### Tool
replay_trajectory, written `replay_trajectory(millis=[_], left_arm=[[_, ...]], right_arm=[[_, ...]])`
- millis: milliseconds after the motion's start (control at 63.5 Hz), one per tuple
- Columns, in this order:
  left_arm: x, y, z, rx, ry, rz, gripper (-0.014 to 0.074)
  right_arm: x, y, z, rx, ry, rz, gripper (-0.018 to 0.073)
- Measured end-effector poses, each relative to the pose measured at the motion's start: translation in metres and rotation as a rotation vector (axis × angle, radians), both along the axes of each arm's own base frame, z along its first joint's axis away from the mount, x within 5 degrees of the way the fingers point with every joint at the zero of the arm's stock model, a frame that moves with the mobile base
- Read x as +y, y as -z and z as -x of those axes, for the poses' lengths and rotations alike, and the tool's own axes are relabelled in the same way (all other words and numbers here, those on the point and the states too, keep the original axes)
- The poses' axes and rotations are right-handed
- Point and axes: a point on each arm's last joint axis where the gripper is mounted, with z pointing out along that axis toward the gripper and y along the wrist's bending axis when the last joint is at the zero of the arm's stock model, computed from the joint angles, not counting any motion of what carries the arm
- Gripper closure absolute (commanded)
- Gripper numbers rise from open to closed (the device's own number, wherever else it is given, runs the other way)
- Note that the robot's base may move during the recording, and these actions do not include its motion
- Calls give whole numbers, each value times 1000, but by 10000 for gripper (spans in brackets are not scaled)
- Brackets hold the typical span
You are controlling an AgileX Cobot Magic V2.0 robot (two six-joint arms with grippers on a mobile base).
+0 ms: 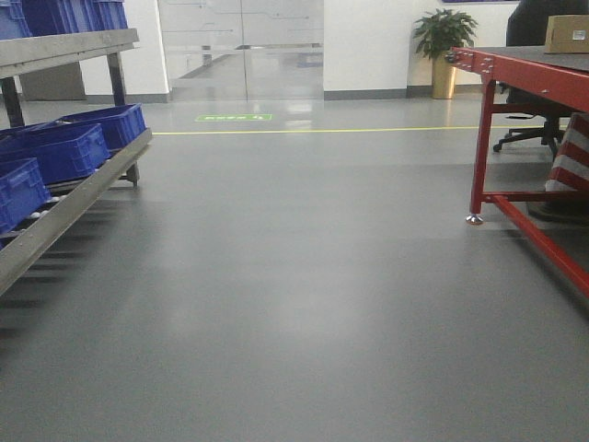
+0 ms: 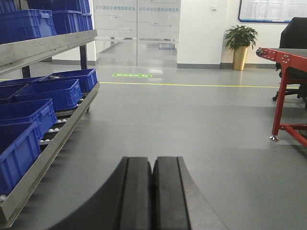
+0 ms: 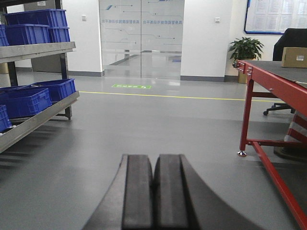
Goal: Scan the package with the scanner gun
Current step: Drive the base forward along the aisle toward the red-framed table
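The package, a tan cardboard box with a small white label, sits far off on the red table at the right; it also appears in the right wrist view. The scanner gun is out of view. In the left wrist view my left gripper is shut, its black fingers pressed together with nothing between them, pointing over the grey floor. My right gripper is likewise shut and holds nothing. Neither gripper appears in the front view.
A metal roller rack with several blue crates lines the left side. The red table's legs and lower bar stand at the right, a red-and-white striped object under it. A potted plant, an office chair and glass doors stand at the back.
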Motion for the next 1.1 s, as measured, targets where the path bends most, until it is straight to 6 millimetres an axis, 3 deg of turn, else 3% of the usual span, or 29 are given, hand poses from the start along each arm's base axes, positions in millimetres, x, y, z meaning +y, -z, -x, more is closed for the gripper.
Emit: replay_trajectory(millis=[1102], left_arm=[[0,0,0,0,0,0,707]], right_arm=[[0,0,0,0,0,0,721]])
